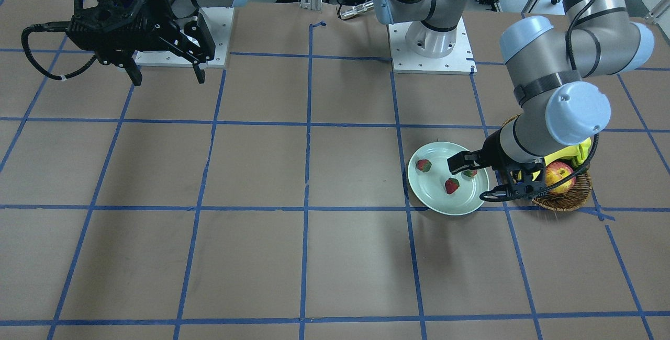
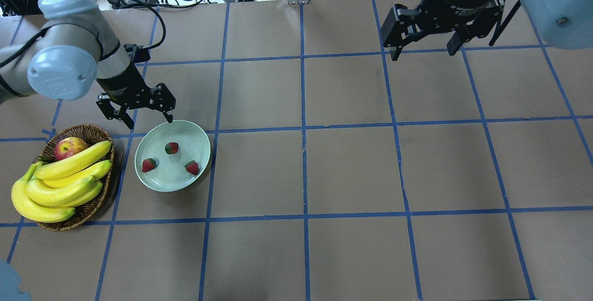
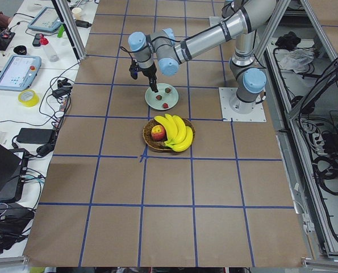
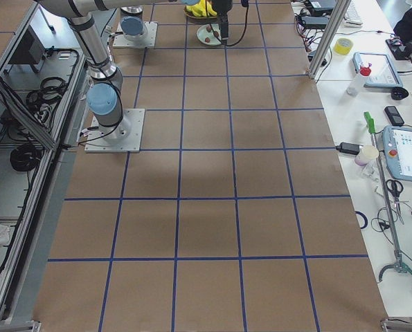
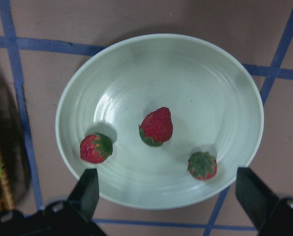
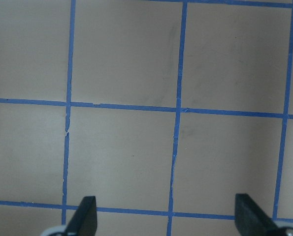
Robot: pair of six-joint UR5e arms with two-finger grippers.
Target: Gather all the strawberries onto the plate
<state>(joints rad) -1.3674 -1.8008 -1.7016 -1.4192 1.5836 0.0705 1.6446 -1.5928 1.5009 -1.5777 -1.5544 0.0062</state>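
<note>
Three strawberries [image 2: 172, 147] [image 2: 148, 165] [image 2: 192, 167] lie inside the pale mint-green plate [image 2: 171, 178], apart from one another. The left wrist view shows them from above [image 5: 156, 127] [image 5: 96, 148] [image 5: 202, 165] on the plate [image 5: 185, 73]. My left gripper [image 2: 149, 122] hangs open over the plate's far rim and holds nothing; it also appears in the front-facing view [image 1: 467, 182]. Far off on the other side of the table, my right gripper [image 2: 422, 53] is open and empty, with only bare table under it [image 6: 167, 211].
A brown wicker basket [image 2: 85, 128] stands close to the plate on the left, holding bananas [image 2: 60, 180] and an apple [image 2: 69, 147]. Blue tape lines grid the brown table. Cables and power bricks lie along the far edge.
</note>
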